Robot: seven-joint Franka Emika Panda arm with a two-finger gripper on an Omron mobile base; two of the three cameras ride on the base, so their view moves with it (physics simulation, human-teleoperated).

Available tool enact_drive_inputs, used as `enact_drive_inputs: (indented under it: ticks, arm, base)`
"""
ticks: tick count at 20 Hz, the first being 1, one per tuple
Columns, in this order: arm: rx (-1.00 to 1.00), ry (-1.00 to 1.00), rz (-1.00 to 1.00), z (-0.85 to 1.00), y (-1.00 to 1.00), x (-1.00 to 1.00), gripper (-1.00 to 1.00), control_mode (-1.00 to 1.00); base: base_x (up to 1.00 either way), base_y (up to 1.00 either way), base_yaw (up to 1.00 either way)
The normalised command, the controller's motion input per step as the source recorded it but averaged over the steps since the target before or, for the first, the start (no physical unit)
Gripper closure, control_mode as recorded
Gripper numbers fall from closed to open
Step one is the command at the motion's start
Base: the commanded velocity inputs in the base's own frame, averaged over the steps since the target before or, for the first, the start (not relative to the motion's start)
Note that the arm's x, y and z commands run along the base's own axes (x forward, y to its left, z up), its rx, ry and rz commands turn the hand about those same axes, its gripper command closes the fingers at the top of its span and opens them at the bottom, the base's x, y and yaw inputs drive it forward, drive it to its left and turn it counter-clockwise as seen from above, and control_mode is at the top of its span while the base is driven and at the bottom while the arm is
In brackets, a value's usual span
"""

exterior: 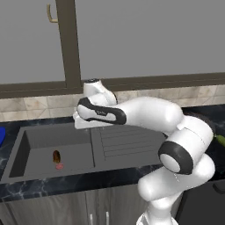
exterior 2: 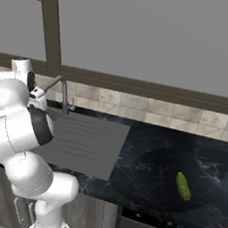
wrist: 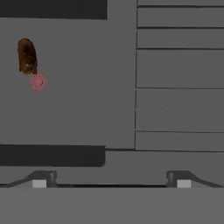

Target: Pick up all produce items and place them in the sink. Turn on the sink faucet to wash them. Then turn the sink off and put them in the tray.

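Observation:
A stubby brown-orange produce item point(exterior: 56, 156) point(wrist: 27, 56) lies on the floor of the dark grey sink point(exterior: 39, 139), beside a small flat red spot point(wrist: 38, 82). The slim green produce item point(exterior 2: 183, 186) point(exterior: 221, 140) lies on the dark counter, far right of the ribbed drainboard point(exterior 2: 85, 140). My gripper point(wrist: 111, 183) hangs open and empty above the line where basin and drainboard meet. It is well off to the side of the brown item. The sink faucet point(exterior 2: 63, 91) stands behind the drainboard. A sliver of the blue tray point(exterior: 1, 135) shows left of the sink.
Black marble counter point(exterior 2: 146, 155) runs to the right of the sink, with a beige tiled backsplash point(exterior 2: 137, 104) and a window behind it. My own arm point(exterior: 149, 114) arches over the drainboard. Cabinet doors point(exterior: 92, 206) sit below the counter's front edge.

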Motion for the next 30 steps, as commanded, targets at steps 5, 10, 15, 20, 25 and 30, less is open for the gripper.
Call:
enact_drive_inputs:
  ticks: [5,10,15,20,25,30]
  arm:
    - [-0.04,0.00,0.00,0.29,-0.99,-0.16,-1.00,-1.00]
    - [-0.07,0.00,0.00,0.16,-1.00,-0.22,-1.00,-1.00]
    - [-0.06,0.00,0.00,0.05,-1.00,-0.15,-1.00,-1.00]
    - [-0.03,0.00,0.00,0.01,-1.00,0.00,-1.00,-1.00]
    - [0.00,0.01,0.00,0.00,-1.00,0.00,-1.00,-1.00]
    - [0.00,0.04,0.00,0.00,-1.00,0.00,-1.00,-1.00]
  base:
    - [0.00,0.00,0.00]
    - [0.00,0.00,0.00]
    - [0.00,0.00,0.00]
    - [0.00,0.00,0.00]
    - [0.00,0.00,0.00]
    - [0.00,0.00,0.00]
